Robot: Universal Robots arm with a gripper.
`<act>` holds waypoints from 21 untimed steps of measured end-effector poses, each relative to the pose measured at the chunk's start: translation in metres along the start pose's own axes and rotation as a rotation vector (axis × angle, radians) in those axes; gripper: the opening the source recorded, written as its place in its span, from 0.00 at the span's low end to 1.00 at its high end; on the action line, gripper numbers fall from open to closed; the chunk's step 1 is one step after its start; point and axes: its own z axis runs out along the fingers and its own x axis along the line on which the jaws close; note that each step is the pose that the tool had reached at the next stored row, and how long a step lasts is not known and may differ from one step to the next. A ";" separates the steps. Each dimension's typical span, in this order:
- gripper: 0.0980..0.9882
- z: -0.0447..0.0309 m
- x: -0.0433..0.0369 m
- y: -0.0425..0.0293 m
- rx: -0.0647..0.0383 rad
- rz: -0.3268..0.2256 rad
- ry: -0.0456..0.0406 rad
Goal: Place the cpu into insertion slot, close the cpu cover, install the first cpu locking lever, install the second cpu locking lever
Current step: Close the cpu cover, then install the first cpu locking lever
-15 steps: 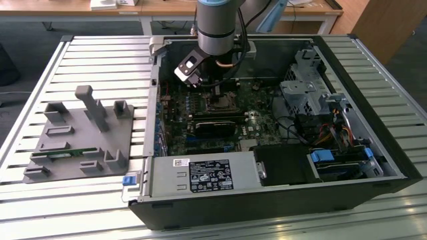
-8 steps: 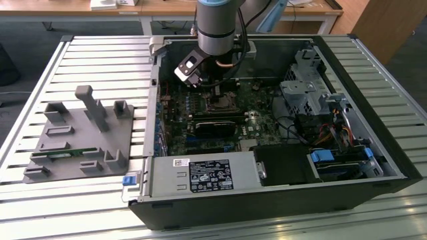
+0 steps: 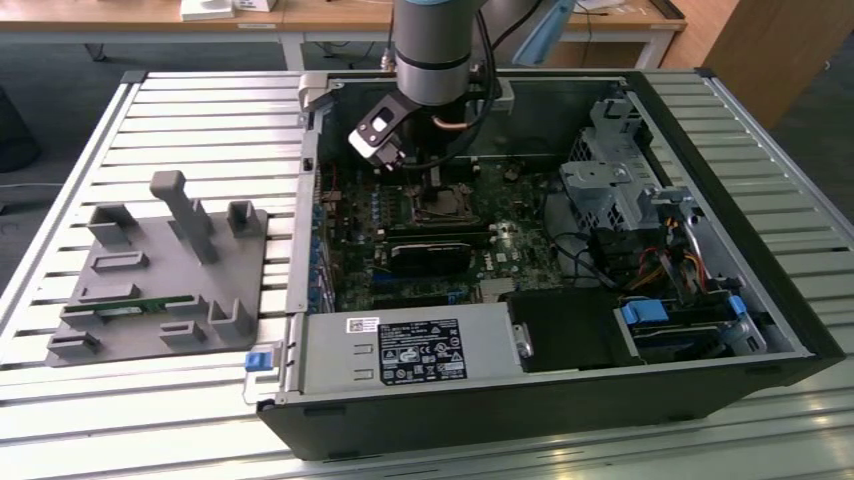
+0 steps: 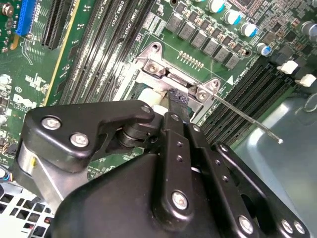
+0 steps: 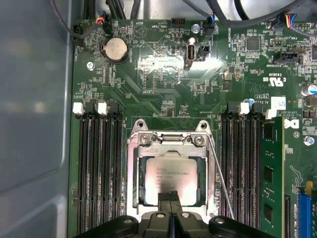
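Cpu (image 5: 171,171) seated in the insertion slot (image 5: 140,183), framed by the lowered cpu cover (image 5: 132,178). Gripper (image 5: 171,196) fingertips pressed together, nothing visibly held, at the cover's edge. Locking lever (image 5: 220,173) sticking out free, apparently unlatched: lever steps seemingly left.

Cpu (image 5: 171,173) in insertion slot (image 5: 131,188); pincer (image 5: 171,197) tips together over edge.

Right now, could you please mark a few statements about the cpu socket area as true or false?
1. The cpu lies in the insertion slot. True.
2. The gripper hovers over the grey fixture on the table. False: it is at the slot, inside the computer case.
3. The cpu cover stands upright. False: it lies flat, framing the cpu.
4. A round coin battery sits on the board. True.
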 end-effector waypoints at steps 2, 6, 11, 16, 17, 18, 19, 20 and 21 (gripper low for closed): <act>0.01 0.0001 0.0000 0.0022 0.000 0.000 -0.0001; 0.01 0.0003 0.0001 0.0056 0.000 0.000 -0.0002; 0.01 0.0006 0.0001 0.0132 0.000 0.000 -0.0001; 0.01 0.0009 0.0001 0.0188 0.000 0.000 -0.0001; 0.01 0.0009 0.0001 0.0189 0.000 0.000 -0.0001; 0.01 0.0009 0.0001 0.0190 0.000 0.000 -0.0002; 0.01 0.0009 0.0001 0.0190 0.000 0.000 -0.0002; 0.01 0.0009 0.0001 0.0190 0.000 0.000 -0.0002; 0.01 0.0007 0.0002 0.0191 0.000 0.000 -0.0002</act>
